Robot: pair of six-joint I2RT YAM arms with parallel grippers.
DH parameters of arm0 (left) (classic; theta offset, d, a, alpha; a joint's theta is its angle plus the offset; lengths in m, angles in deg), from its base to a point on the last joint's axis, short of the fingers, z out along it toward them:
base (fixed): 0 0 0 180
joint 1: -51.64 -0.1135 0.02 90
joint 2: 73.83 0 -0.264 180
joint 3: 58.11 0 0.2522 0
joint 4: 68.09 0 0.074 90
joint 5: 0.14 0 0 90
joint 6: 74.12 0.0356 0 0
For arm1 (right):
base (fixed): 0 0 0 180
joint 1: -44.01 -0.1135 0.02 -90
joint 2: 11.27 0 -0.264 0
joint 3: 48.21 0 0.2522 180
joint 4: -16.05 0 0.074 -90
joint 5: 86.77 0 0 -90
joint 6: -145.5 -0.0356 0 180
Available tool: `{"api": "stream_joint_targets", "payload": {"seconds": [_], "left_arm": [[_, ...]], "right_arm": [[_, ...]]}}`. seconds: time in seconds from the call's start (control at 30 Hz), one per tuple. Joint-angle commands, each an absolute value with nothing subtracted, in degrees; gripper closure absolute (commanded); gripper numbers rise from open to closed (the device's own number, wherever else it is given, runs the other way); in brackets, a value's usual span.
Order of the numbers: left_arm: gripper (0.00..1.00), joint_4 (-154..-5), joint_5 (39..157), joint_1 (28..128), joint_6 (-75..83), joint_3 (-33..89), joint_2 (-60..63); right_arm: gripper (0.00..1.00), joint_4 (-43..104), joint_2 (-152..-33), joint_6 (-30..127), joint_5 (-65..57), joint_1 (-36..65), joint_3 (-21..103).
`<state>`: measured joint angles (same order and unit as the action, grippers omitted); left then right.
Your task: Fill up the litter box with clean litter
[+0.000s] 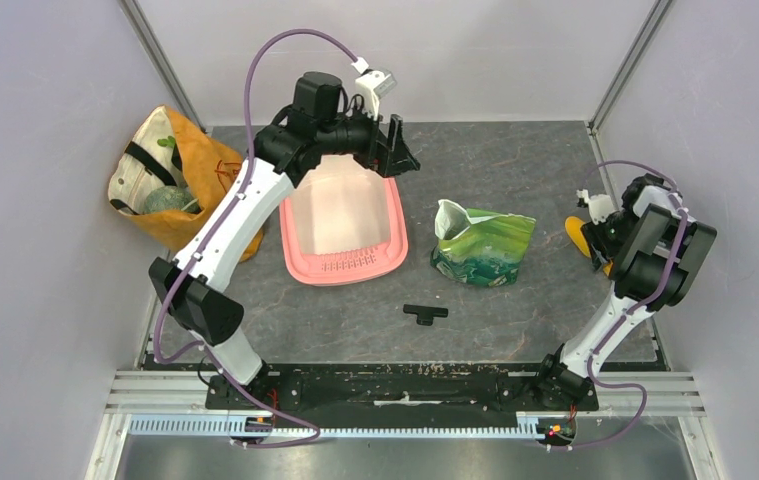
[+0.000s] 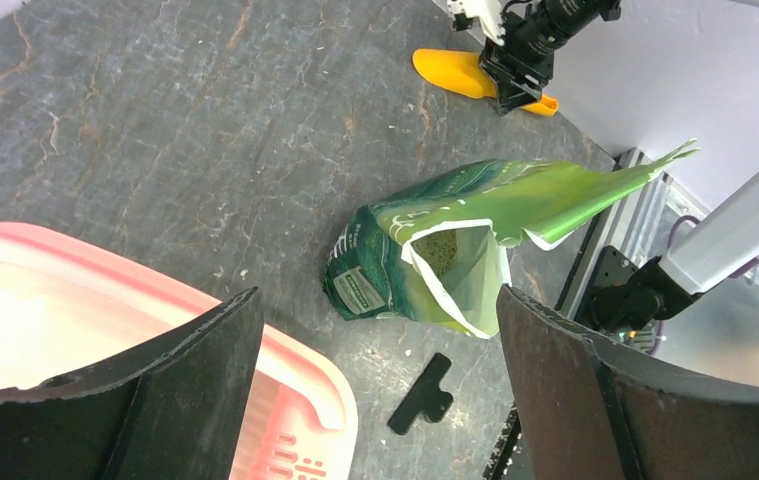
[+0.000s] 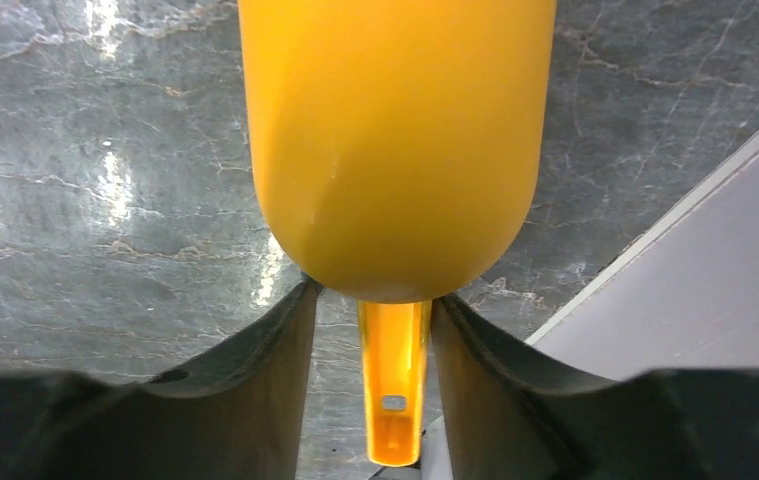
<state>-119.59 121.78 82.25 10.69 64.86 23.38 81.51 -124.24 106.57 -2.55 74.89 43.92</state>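
Observation:
The pink litter box lies left of centre, its pale inside bare; its near corner shows in the left wrist view. Grey-beige litter shows only inside the mouth of the open green foil bag, which stands right of the box. My left gripper is open and empty, held above the box's far right corner. My right gripper is low at the right edge, its jaws straddling the handle of the orange scoop, with a gap on the left side.
An orange-tan fabric bag with things in it stands at the far left. A small black clip lies in front of the green bag. Enclosure walls stand close on the left, right and back.

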Motion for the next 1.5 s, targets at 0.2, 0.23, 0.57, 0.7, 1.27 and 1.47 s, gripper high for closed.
{"api": "stream_joint_targets", "payload": {"seconds": [0.2, 0.23, 0.57, 0.7, 1.27, 1.47], "left_arm": [[0.11, -110.45, 128.34, 76.54, 1.21, 61.21, 18.93], [0.11, -109.93, 128.42, 76.33, 1.25, 61.21, 18.79], [0.08, -101.75, 135.57, 73.34, 0.59, 68.09, 20.44], [0.08, -90.68, 142.01, 73.66, -4.85, 67.08, 20.05], [0.07, -70.66, 143.09, 90.49, -16.09, 63.55, 24.22], [0.07, -68.73, 138.91, 92.13, -20.85, 61.78, 25.28]], "right_arm": [[0.76, 85.94, -121.65, 101.80, -10.20, 74.55, 48.67], [0.78, 89.37, -120.69, 100.28, -13.66, 74.67, 51.97], [0.85, 97.52, -114.68, 71.00, -54.48, 74.56, 96.00], [0.84, 59.96, -105.42, 34.84, -68.72, 73.82, 83.05], [0.84, -21.07, -91.12, -25.38, -62.05, 56.82, 53.64], [0.84, -18.23, -89.20, -22.23, -61.05, 52.54, 50.60]]}}
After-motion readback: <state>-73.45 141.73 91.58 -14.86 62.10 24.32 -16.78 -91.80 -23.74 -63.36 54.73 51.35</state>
